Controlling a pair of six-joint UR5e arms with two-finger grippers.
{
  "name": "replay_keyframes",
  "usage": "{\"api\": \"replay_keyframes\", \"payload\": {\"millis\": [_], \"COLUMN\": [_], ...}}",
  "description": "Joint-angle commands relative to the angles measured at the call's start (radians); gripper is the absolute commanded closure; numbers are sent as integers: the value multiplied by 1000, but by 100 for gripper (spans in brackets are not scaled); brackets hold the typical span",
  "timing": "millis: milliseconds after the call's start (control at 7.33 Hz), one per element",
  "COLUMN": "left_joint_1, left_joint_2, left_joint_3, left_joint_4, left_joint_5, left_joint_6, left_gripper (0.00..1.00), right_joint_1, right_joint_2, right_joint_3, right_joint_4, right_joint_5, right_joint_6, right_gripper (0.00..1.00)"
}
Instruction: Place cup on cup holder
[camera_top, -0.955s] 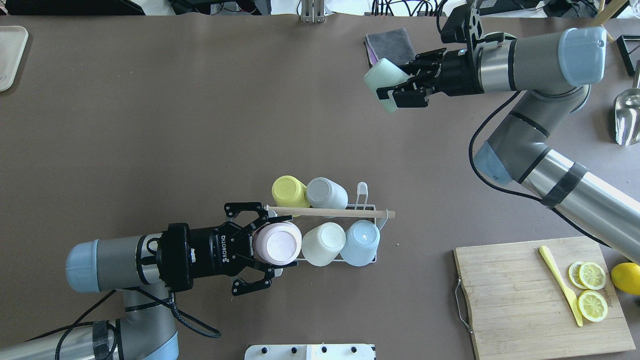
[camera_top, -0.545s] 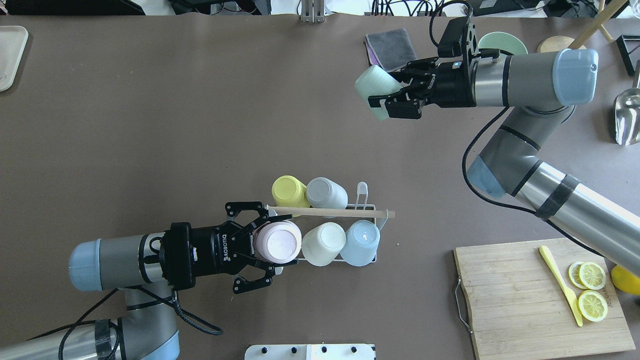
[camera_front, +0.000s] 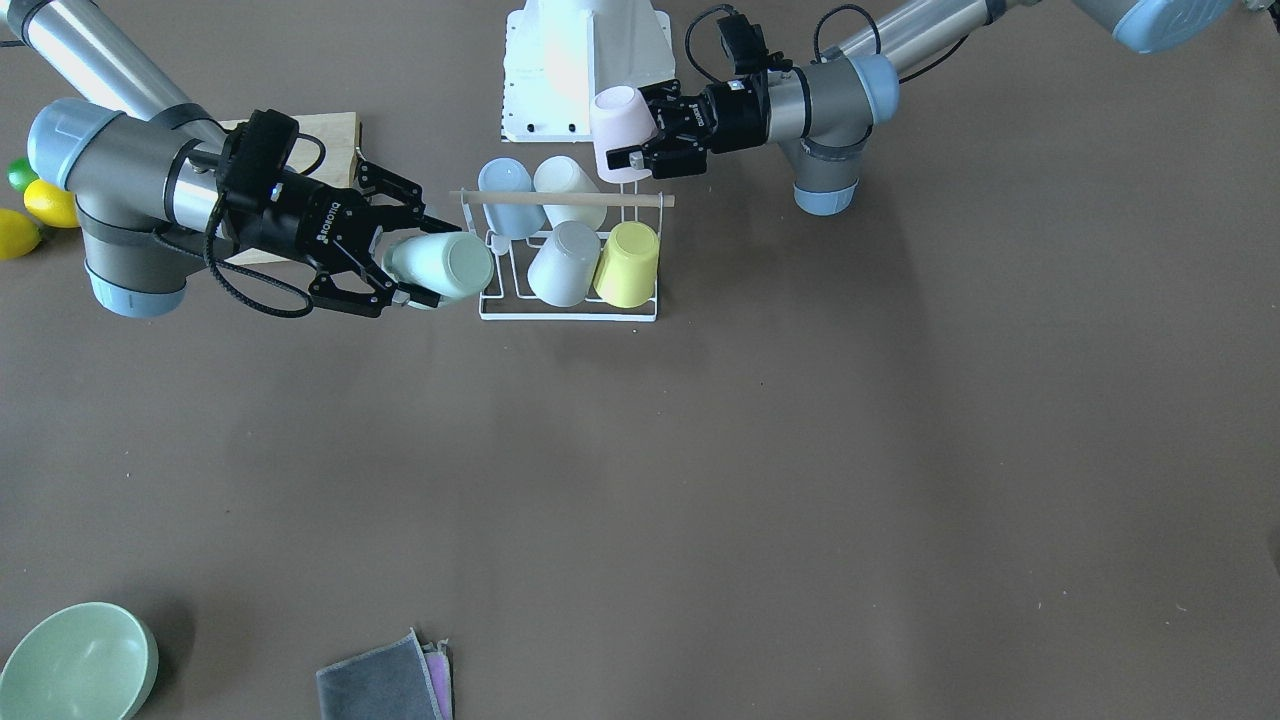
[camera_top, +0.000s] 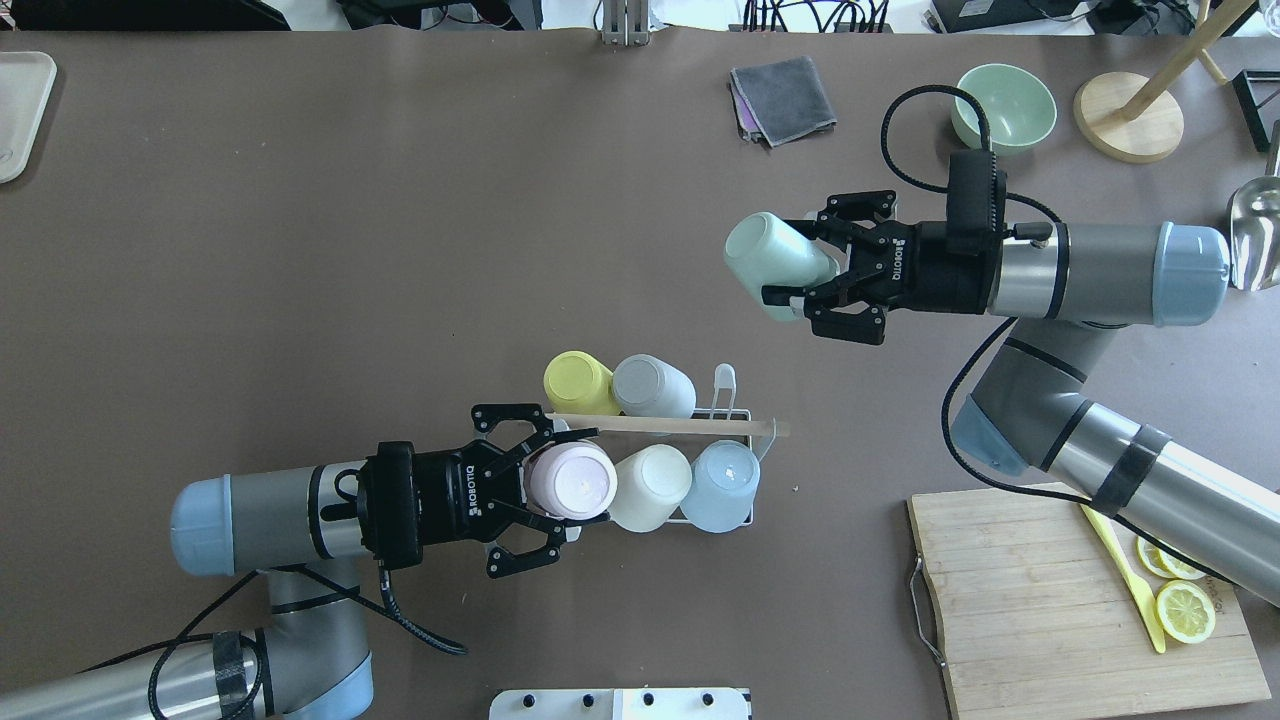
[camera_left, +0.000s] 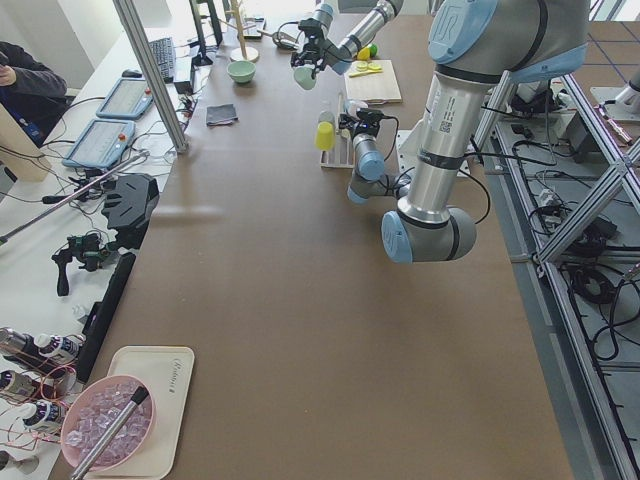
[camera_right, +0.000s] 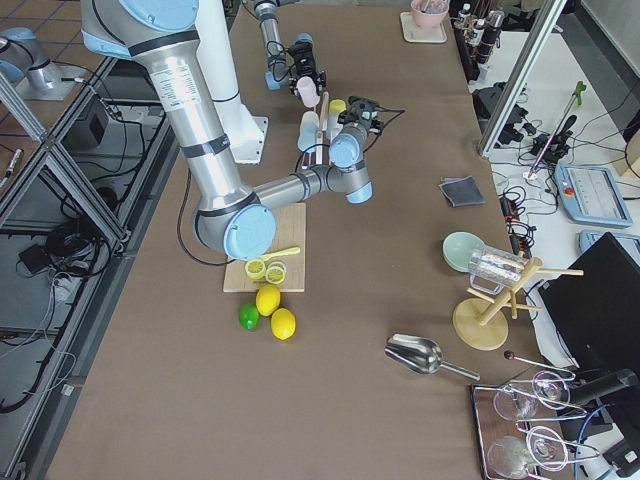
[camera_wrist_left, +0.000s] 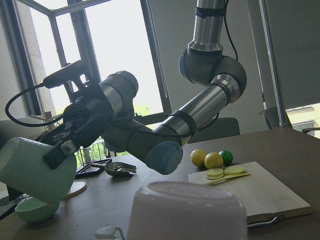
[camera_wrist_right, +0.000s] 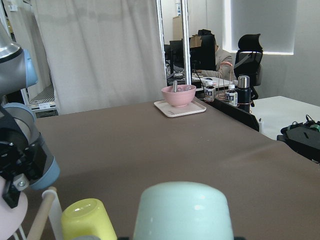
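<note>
My right claw (camera_top: 800, 268), closed on the mint cup (camera_top: 765, 258), has swung in from the far edge of the surface toward the cup holder (camera_top: 680, 426), but it is not quite at it yet. My left claw (camera_top: 548, 487) still grips the pink cup (camera_top: 580, 478) at the holder's end. One prong (camera_top: 725, 378) is bare, so I judge the mint cup belongs there.

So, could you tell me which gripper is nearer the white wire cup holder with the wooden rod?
Left. The left gripper is at the cup holder's end; the right gripper hangs a little way off.
</note>
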Motion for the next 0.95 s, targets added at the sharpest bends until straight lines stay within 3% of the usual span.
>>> {"api": "replay_keyframes", "payload": {"millis": [0, 682, 818], "left_joint_1": [0, 0, 0], "left_joint_2": [-1, -3, -3], "left_joint_3": [7, 28, 28], "left_joint_4": [1, 2, 2], "left_joint_5": [2, 2, 2], "left_joint_6": [1, 1, 1], "left_gripper": [65, 65, 64], "right_joint_1": [-45, -231, -234], "right_joint_2": [-7, 0, -7], "right_joint_3": [-4, -4, -7], "right_joint_4": [77, 91, 106], "right_joint_5": [-61, -311, -316], "right_joint_6": [-23, -159, -161], "right_gripper": [80, 82, 82]}}
